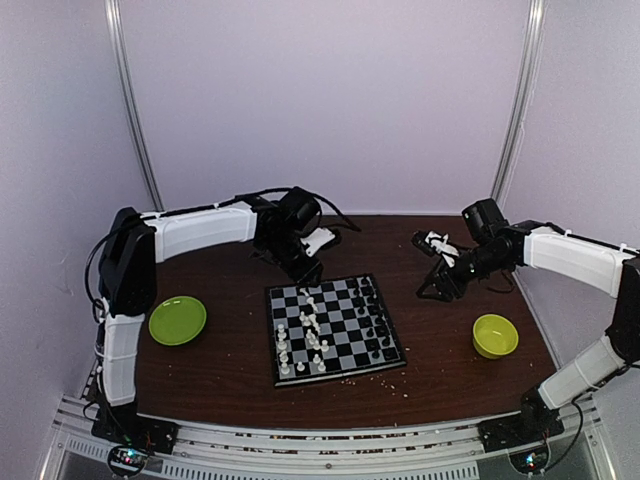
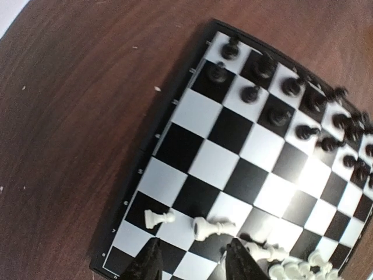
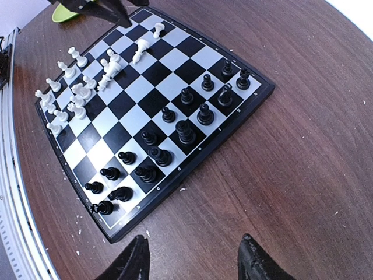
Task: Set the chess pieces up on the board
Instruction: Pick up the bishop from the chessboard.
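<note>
Bench (image 1: 230, 370): dark brown wood, seen from the top camera.

Board (image 1: 345, 332): lies flat mid-bench, turned slightly off square.

Lime-green plate (image 1: 177, 320): at the board's 9 o'clock, well apart from it. Lime-green bowl (image 1: 495, 335): at its 3 o'clock, also well apart.

Left hand (image 2: 194, 251): over the board's far edge, at 12 o'clock in the top view. Fingers parted, nothing between them but checks; it holds nothing.

Right hand (image 3: 193, 242): over bare bench at the board's 2 o'clock, clear of the rim. Fingers spread wide, empty. In its own view the board sits at 11 to 12 o'clock, black side nearest.

Black pieces (image 3: 157, 154): upright in two rough rows along the board's 3 o'clock side.

White pieces (image 3: 76, 87): bunched loosely on the 9 o'clock half, not in rows; several overlap and cannot be told apart.

In the left wrist view, two of them are toppled: a larger white piece (image 2: 213, 226) just at 12 o'clock of the fingertip gap, and a white pawn (image 2: 158, 219) at 11 o'clock, near the left finger. Neither appears to touch the fingers.

Pale crumbs (image 1: 395, 383): scattered on the bench near the board's 6 o'clock edge.
</note>
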Robot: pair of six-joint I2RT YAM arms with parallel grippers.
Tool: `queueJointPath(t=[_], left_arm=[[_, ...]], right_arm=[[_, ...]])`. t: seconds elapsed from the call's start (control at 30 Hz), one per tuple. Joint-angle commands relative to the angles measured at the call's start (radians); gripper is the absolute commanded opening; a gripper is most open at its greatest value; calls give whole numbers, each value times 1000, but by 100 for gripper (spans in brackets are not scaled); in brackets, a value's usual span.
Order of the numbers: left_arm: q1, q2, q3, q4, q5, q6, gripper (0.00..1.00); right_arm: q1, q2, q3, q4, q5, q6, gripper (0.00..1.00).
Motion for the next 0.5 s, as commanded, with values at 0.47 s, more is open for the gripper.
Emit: queueJointPath(t=[0.47], left_arm=[[-1,62,89,-181,125,639,43]], right_arm=[[-5,13,30,-19,-2,-16,52]])
